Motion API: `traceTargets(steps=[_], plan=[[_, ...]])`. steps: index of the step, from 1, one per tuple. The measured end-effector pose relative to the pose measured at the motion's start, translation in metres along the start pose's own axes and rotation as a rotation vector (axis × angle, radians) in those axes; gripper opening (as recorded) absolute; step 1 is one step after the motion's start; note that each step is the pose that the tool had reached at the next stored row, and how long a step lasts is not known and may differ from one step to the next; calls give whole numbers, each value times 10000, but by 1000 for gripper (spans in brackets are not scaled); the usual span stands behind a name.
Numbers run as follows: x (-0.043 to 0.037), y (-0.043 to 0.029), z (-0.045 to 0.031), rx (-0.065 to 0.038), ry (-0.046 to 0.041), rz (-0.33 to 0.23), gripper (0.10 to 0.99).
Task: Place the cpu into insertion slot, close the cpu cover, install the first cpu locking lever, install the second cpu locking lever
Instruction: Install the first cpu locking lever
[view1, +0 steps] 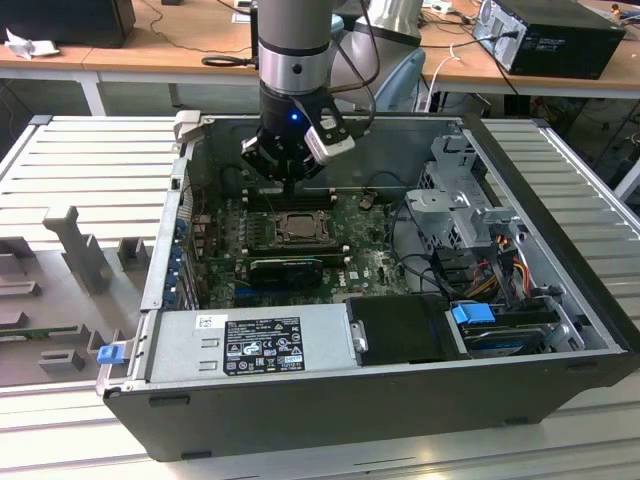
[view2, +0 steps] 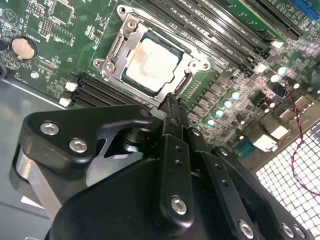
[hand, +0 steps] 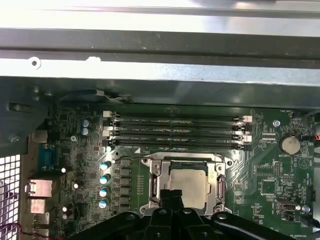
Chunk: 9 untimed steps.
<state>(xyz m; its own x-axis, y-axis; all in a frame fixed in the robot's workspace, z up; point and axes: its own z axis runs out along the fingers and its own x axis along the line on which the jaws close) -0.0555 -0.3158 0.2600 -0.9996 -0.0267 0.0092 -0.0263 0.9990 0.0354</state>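
Claw: gripper (view1: 290, 183) hangs straight down from the arm into the open case, fingers pinched together, nothing between them.
Claw tip: in both wrist views the gripper (view2: 172, 101) (hand: 172, 196) sits right at the socket's edge, beside the chip and not over its middle.
Why so: a narrow closed tip at the rim suits nudging thin socket hardware rather than carrying, I'd judge.
Cpu: the cpu (view2: 151, 59) lies flat in the insertion slot (view2: 184, 80), pale face up, square to the socket.
Cover: the cpu cover (view2: 116, 50) lies down around the chip, whose face shows through the window. Placing and closing look done, to my eye.
Lever: a thin wire lever (hand: 130, 158) stands up at the socket's left. It is not latched.
Case: the computer case (view1: 330, 400) lies on its side, open upward, so the arm can reach in from above.
Inside it: green motherboard (view1: 370, 260) on the floor, power supply (view1: 260, 345) against the near wall, drive cage (view1: 455, 190) and cables at the exterior view's right.
Ram slots: long black ram slots (hand: 175, 130) sit just beyond the socket, on its far side.
Table: ribbed metal table (view1: 90, 160) bears the case, with grey fixtures (view1: 85, 245) close beside it at the exterior view's left.
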Motion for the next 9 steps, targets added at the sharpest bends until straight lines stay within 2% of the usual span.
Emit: traceTargets(steps=[4,9], plan=[[108,3,1,1,1,-1,106],[290,11,4,2,-4,1,106]])
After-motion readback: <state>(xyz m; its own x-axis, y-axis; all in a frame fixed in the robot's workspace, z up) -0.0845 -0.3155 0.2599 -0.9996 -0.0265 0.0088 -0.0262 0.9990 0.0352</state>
